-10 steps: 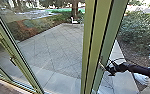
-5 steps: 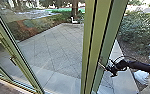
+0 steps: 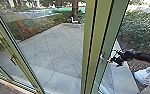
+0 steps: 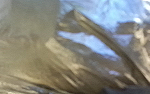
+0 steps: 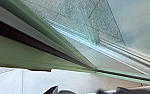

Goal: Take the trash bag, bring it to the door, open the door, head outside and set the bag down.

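Trash bag [image 4: 33, 60] very close in left wrist view: crumpled, glossy, brownish film, bluish sheen, dark folds; blurred, edges cut off. Left hand's hold on it: cannot tell. Right hand [image 3: 116, 60], dark, right of centre in head view, near metal handle [image 3: 102, 55] on green-framed door [image 3: 115, 23]; clenched or released, cannot tell. White shape [image 3: 142, 73], lower right, indistinct.
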Robot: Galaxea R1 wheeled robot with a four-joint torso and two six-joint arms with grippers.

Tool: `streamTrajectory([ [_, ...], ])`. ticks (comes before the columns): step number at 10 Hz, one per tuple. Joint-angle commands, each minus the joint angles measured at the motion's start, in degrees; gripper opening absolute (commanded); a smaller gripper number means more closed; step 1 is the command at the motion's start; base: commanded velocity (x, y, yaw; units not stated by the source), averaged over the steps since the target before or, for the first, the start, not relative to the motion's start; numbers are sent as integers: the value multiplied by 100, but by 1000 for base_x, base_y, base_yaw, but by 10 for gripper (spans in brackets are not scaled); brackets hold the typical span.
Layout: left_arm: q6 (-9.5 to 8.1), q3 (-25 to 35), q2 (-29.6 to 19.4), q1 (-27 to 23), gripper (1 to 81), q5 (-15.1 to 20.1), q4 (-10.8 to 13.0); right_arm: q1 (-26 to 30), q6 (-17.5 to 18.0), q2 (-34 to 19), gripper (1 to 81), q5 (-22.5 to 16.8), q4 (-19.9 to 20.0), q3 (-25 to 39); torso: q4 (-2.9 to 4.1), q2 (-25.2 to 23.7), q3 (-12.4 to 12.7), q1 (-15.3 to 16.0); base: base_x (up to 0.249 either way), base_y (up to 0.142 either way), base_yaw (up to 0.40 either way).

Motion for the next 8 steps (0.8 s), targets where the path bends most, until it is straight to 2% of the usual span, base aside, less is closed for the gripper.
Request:
streamTrajectory([
  [1, 33, 38, -84, -2, 10, 456, 13, 1409, -579, -617, 811, -385, -878, -339, 0, -2, 0, 0, 0, 0, 0],
  [2, 24, 47, -84, -2, 10, 456, 13, 1506, -738, -679, 811, -403, -922, -304, 0, 0, 0, 2, 0, 0, 0],
  [3, 33, 47, -75, -2, 10, 456, 22, 1628, -877, -722, 811, -700, -1121, -295, 0, 2, 0, 2, 0, 0, 0],
  [5, 24, 47, -75, -2, 10, 456, 22, 1902, -1001, -872, 811, -921, -1317, -199, 0, 2, 0, 2, 0, 0, 0],
  [7, 24, 38, -67, -2, 10, 456, 13, 2086, -1353, -978, 811, -1150, -1616, -181, 0, 4, 311, 5, 0, 0, 0],
  [8, 24, 38, -49, -2, 10, 456, 13, 2210, -1630, -1082, 811, -1298, -1704, -95, 0, 4, 369, 6, 0, 0, 0],
])
